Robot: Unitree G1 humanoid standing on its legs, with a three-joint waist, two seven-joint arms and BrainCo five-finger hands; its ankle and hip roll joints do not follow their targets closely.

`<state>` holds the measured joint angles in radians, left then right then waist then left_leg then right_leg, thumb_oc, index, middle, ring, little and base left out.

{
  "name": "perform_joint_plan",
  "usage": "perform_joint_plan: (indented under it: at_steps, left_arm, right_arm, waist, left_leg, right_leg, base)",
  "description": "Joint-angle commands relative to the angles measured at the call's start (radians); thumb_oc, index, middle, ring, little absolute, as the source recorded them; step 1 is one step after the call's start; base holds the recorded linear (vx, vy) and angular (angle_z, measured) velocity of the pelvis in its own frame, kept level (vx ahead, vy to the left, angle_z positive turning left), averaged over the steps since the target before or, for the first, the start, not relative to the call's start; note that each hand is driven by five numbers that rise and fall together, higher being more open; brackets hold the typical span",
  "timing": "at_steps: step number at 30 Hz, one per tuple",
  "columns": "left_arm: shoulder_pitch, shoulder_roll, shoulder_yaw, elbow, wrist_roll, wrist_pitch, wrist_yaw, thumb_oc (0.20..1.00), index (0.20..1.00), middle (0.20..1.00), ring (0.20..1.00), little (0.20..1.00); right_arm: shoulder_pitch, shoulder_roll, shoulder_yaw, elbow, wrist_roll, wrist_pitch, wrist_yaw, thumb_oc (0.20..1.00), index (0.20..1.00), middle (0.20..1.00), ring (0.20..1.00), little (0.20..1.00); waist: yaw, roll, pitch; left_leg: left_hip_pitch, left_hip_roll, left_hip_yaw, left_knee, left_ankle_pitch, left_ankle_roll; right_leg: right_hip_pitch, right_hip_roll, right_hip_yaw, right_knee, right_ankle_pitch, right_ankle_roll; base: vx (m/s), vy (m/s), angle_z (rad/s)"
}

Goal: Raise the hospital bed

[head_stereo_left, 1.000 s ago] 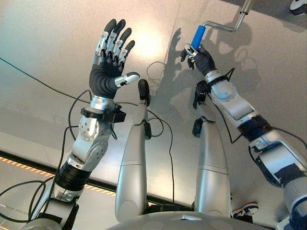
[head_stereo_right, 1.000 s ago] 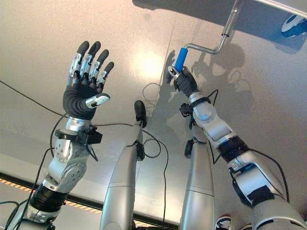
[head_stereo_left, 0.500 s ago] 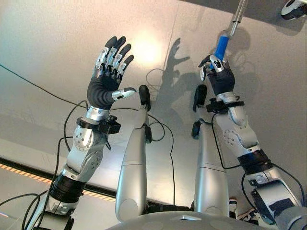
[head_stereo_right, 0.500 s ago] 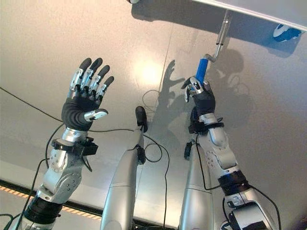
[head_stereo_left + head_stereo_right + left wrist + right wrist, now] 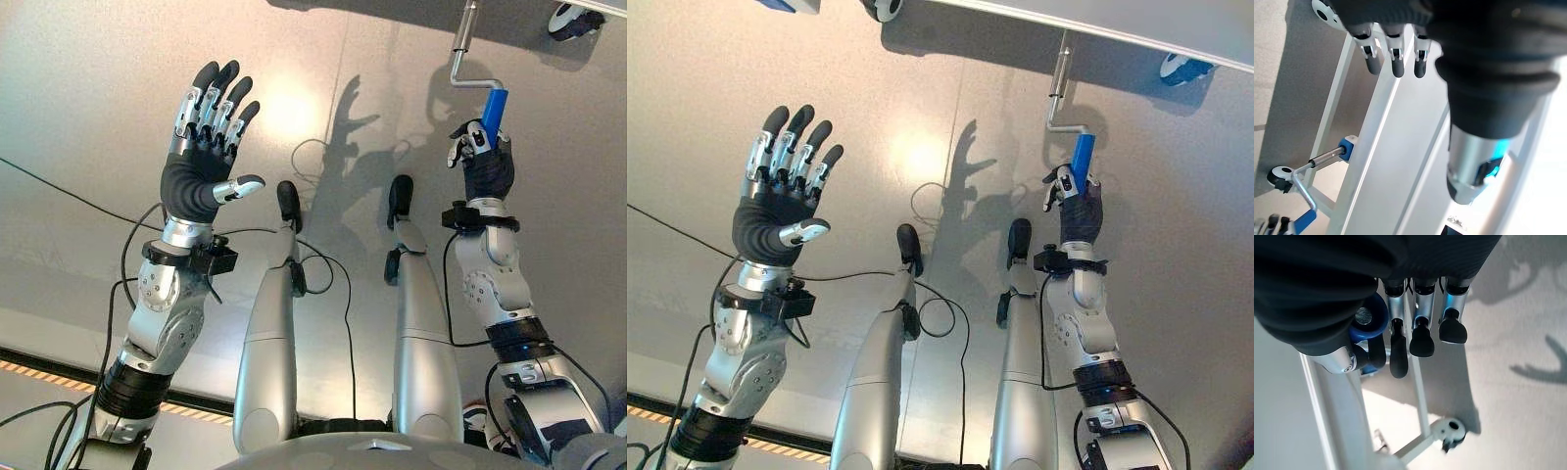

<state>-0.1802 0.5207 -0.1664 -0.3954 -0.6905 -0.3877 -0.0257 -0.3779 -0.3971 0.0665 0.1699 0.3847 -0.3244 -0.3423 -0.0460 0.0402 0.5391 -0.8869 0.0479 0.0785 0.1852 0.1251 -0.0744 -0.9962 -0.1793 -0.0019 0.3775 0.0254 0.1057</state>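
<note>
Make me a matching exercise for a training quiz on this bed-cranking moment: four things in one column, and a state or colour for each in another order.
Things:
1. left hand
2. right hand
3. crank grip
4. crank rod

States or colours:
A. blue
B. bare metal, running up to the bed frame
C. raised, fingers spread, holding nothing
D. curled round the grip

Pairs: 1-C, 2-D, 3-A, 4-B
</note>
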Motion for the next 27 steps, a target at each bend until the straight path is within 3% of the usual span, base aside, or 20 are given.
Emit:
perform_joint_plan:
  at_steps: [1,6,9,12,13,17,27]
  left_arm:
    - [0.063,0.008,0.072,-0.120,0.004,-0.050,-0.002,1.000,1.000,1.000,1.000,1.000]
    - [0.066,0.026,0.052,-0.125,-0.001,-0.045,0.004,1.000,1.000,1.000,1.000,1.000]
    - [0.056,0.037,0.041,-0.118,-0.001,-0.039,0.008,1.000,1.000,1.000,1.000,1.000]
    - [0.039,0.038,0.021,-0.106,-0.005,-0.034,0.010,1.000,1.000,1.000,1.000,1.000]
    - [0.039,0.038,0.022,-0.106,-0.005,-0.034,0.010,1.000,1.000,1.000,1.000,1.000]
    - [0.005,0.044,-0.035,-0.098,-0.014,-0.020,0.017,1.000,1.000,1.000,1.000,1.000]
    - [-0.092,0.043,-0.112,-0.052,-0.019,-0.005,0.017,1.000,1.000,1.000,1.000,1.000]
  right_arm:
    - [0.014,-0.148,-0.275,-0.041,-0.129,-0.065,-0.189,0.200,0.200,0.200,0.200,0.200]
    - [0.009,-0.200,-0.235,0.127,-0.199,0.039,-0.211,0.200,0.200,0.200,0.200,0.200]
    - [-0.031,-0.259,-0.157,0.267,-0.293,0.145,-0.182,0.200,0.200,0.200,0.200,0.200]
    - [-0.135,-0.294,-0.063,0.446,-0.318,0.199,-0.153,0.200,0.200,0.200,0.200,0.200]
    - [-0.137,-0.294,-0.062,0.448,-0.317,0.198,-0.153,0.200,0.200,0.200,0.200,0.200]
    - [-0.415,-0.309,0.137,0.827,-0.275,0.242,-0.058,0.200,0.200,0.200,0.200,0.200]
    - [-0.676,-0.265,0.325,1.210,-0.268,0.299,0.082,0.200,0.200,0.200,0.200,0.200]
  waist:
    - [-0.044,0.003,-0.019]
    - [-0.040,-0.009,-0.019]
    - [-0.036,-0.012,-0.019]
    - [-0.026,-0.012,-0.019]
    - [-0.027,-0.012,-0.019]
    - [0.002,0.000,-0.019]
    - [0.053,0.044,-0.019]
  left_leg:
    - [0.047,-0.015,-0.001,0.096,-0.133,0.004]
    - [0.048,-0.016,-0.001,0.091,-0.132,0.006]
    - [0.046,-0.015,0.000,0.086,-0.130,0.006]
    - [0.042,-0.016,0.000,0.088,-0.129,0.008]
    - [0.041,-0.016,0.000,0.089,-0.129,0.008]
    - [0.023,-0.019,-0.007,0.094,-0.125,0.009]
    - [-0.004,-0.030,-0.023,0.121,-0.128,0.014]
  right_leg:
    - [0.078,0.048,-0.008,-0.072,0.018,0.051]
    - [0.076,0.048,-0.010,-0.071,0.019,0.051]
    - [0.076,0.048,-0.012,-0.072,0.021,0.051]
    - [0.070,0.049,-0.012,-0.068,0.023,0.049]
    - [0.069,0.049,-0.012,-0.068,0.023,0.049]
    - [0.057,0.048,-0.014,-0.069,0.028,0.046]
    - [0.044,0.040,-0.020,-0.052,0.022,0.042]
  base:
    - [0.00,0.000,0.00]
    - [0.00,0.000,0.00]
    - [0.00,0.000,0.00]
    - [0.00,0.000,0.00]
    - [0.00,0.000,0.00]
    - [-0.01,0.015,-0.03]
    - [0.00,0.001,0.00]
